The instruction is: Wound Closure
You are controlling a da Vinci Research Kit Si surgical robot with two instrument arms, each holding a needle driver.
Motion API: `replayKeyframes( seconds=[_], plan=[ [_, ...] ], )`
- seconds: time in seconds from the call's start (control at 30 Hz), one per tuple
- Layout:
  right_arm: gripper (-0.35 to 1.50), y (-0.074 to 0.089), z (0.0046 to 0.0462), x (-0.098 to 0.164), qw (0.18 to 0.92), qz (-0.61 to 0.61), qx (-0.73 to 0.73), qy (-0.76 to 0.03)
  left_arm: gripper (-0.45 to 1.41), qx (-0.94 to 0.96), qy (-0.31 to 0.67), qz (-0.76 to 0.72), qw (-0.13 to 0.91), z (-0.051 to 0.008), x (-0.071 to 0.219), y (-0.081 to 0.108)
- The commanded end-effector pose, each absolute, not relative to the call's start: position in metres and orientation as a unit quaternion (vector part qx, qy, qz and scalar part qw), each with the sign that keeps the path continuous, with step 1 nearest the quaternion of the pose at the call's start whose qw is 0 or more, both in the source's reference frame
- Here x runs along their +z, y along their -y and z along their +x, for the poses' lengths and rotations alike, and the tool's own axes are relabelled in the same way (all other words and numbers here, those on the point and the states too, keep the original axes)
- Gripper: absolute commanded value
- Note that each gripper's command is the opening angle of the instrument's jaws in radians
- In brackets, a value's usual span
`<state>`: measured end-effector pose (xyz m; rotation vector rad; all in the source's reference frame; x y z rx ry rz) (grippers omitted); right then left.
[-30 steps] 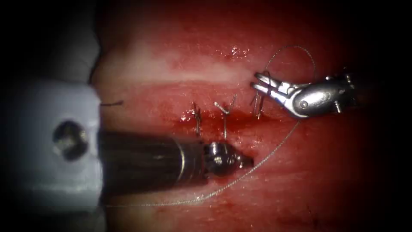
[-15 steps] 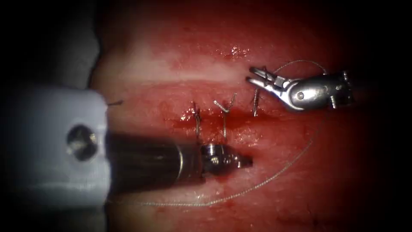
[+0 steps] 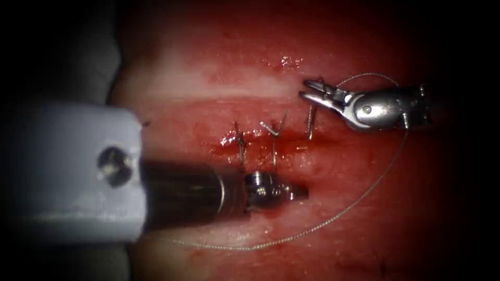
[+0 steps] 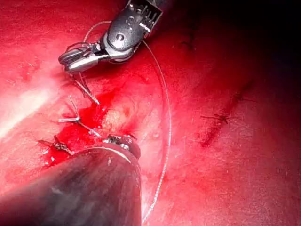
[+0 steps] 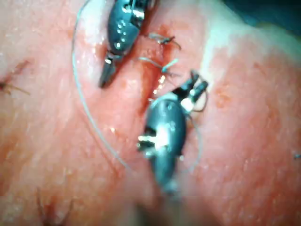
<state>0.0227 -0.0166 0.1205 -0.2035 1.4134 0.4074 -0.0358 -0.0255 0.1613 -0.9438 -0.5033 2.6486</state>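
Above the cut (image 3: 271,143), the right tool (image 3: 312,92) has the thread (image 3: 333,218) looped around its parted jaws (needle unseen). Below the cut, the left tool (image 3: 299,192) holds nothing I can see; its jaws look closed. The slack thread could snag its tip.

The endoscope looks down on the tissue (image 3: 364,224) from above and in front, near enough that the left tool (image 3: 297,193) enters from the picture's left and the right tool (image 3: 311,91) from its right. The left wrist view looks along its own dark shaft (image 4: 89,188) from very close, facing the right tool (image 4: 70,59) beyond it. The right wrist view sits just behind its own tool (image 5: 196,87) and faces the left tool (image 5: 106,77); all three share the stitched cut (image 3: 271,143) (and the loose thread (image 3: 338,211)).
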Motion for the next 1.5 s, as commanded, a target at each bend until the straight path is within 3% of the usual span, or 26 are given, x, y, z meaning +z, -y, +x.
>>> replayKeyframes(
  seconds=[0.03, 0.37, 0.9, 1.27, 1.5],
  plan=[
    [-0.35, 0.017, 0.0234, 0.121, 0.736, -0.088, 0.190, -0.644, -0.42, 0.917, 0.177, -0.327, 0.142, -0.0362, 0.162, 0.027],
    [-0.35, 0.016, 0.0235, 0.121, 0.727, -0.028, 0.246, -0.641, -0.42, 0.917, 0.178, -0.326, 0.143, -0.0356, 0.163, 0.026],
    [-0.35, 0.017, 0.0236, 0.122, 0.735, 0.195, 0.403, -0.510, -0.40, 0.917, 0.179, -0.327, 0.140, -0.0350, 0.163, 0.026],
    [-0.35, 0.023, 0.0247, 0.122, 0.687, 0.316, 0.421, -0.501, -0.37, 0.914, 0.176, -0.336, 0.141, -0.0335, 0.161, 0.025],
    [-0.35, 0.026, 0.0244, 0.120, 0.679, 0.332, 0.424, -0.499, -0.37, 0.914, 0.170, -0.339, 0.147, -0.0330, 0.161, 0.024]
  ],
)
